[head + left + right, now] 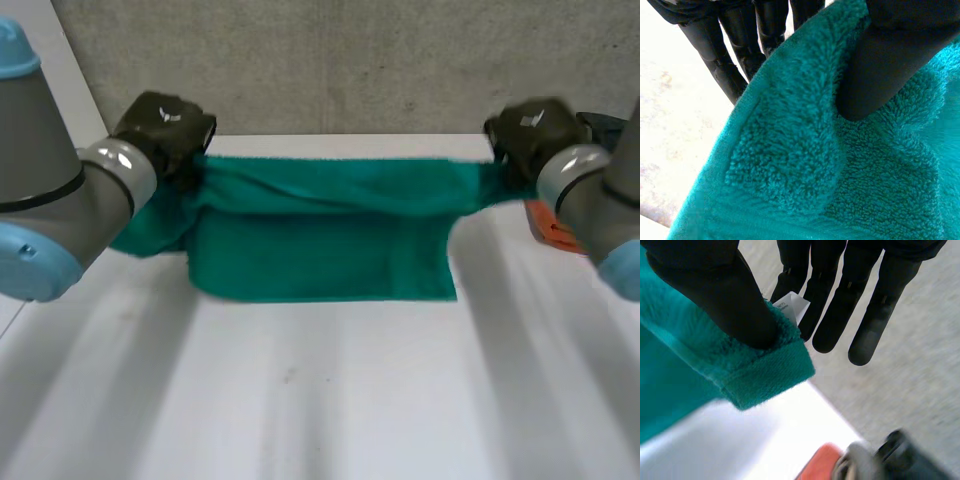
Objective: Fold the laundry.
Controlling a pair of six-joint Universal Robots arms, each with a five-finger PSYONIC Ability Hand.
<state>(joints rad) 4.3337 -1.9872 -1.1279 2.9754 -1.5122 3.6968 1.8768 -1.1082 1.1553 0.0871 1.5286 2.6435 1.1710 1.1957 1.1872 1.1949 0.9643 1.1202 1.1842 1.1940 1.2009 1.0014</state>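
While one white worktop (320, 400) spreads below, one green towel (320, 240) hangs stretched between two black hands, its upper edge raised and the rest draping down at the worktop's far side. The left hand (165, 125) pinches the upper edge near its left end, thumb pressed into the pile. The right hand (530, 130) pinches the upper right corner between thumb and straight fingers. One orange thing (550, 225) lies beside the right arm. One white label (792, 305) shows at the right hand's fingers.

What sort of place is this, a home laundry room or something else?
Probably a robotics lab or test bench: a bare white table, a plain concrete wall behind it, and the left hand and right hand pinching a teal towel.
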